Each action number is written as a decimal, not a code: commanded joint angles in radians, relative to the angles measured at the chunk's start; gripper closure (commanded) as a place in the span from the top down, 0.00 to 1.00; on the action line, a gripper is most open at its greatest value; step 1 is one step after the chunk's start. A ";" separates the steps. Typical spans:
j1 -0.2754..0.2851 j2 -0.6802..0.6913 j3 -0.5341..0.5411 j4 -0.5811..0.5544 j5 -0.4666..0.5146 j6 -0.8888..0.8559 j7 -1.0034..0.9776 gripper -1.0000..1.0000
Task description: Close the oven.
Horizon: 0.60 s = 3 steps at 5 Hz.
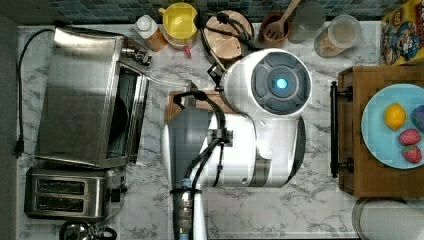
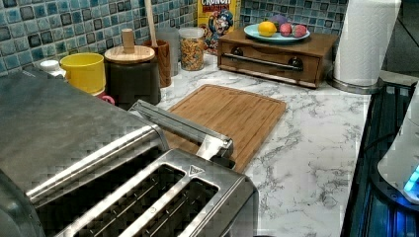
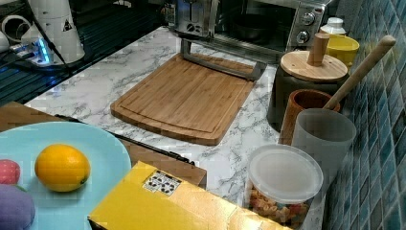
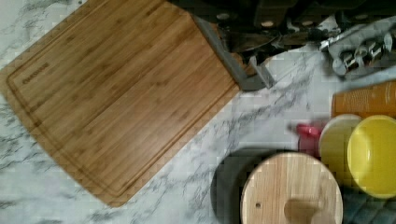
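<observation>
The oven [image 1: 80,95] is a boxy steel box at the top view's left, with its black cord [image 1: 21,75] trailing off its far side. Its glass door hangs open and lies about level. The door's metal handle bar [image 2: 183,126] reaches over the near edge of a wooden cutting board [image 2: 232,113]. In the right view the oven [image 3: 268,24] shows its dark inside and knobs, with the handle bar [image 3: 220,67] low over the board. The wrist view looks down on the handle bar [image 4: 229,60] and the board [image 4: 112,93]. My white arm [image 1: 265,115] stands over the counter's middle.
A two-slot toaster [image 1: 65,192] stands beside the oven. A dark jar with a wooden lid [image 3: 311,64], a yellow cup [image 3: 342,48], a utensil holder [image 3: 306,110] and a cereal jar [image 3: 282,187] line the tiled wall. A wooden drawer box [image 2: 272,57] carries a fruit plate [image 2: 276,34]; a paper towel roll [image 2: 365,39] stands beside it.
</observation>
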 commanded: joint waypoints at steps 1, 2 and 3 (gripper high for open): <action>-0.042 -0.217 -0.079 -0.430 0.149 0.155 -0.413 0.00; -0.020 -0.252 -0.121 -0.536 0.242 0.230 -0.596 0.00; 0.019 -0.231 -0.158 -0.620 0.374 0.314 -0.781 0.00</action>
